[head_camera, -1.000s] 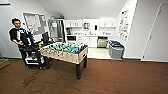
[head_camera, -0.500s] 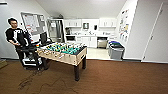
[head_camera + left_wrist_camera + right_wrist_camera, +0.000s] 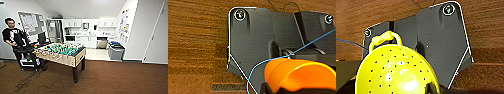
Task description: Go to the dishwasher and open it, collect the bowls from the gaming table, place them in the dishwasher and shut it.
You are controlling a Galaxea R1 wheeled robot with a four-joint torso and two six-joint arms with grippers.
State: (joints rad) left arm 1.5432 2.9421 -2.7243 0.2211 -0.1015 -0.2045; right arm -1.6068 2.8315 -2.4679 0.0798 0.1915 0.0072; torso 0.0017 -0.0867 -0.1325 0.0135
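A: Left gripper, right gripper: fingers hidden; an orange bowl and a yellow perforated bowl lay close against them, grip unreadable.
B: Gaming table ahead; dishwasher far off, blurred.

One table-football table stood on the brown carpet, and one person stood at its far left end. Two grey bins sat side by side by the right wall. One steel-grey dishwasher front showed among the white lower cabinets. One grey pinboard hung on the left wall. At the left wrist there was one orange bowl; at the right wrist, one yellow perforated bowl with one loop handle.
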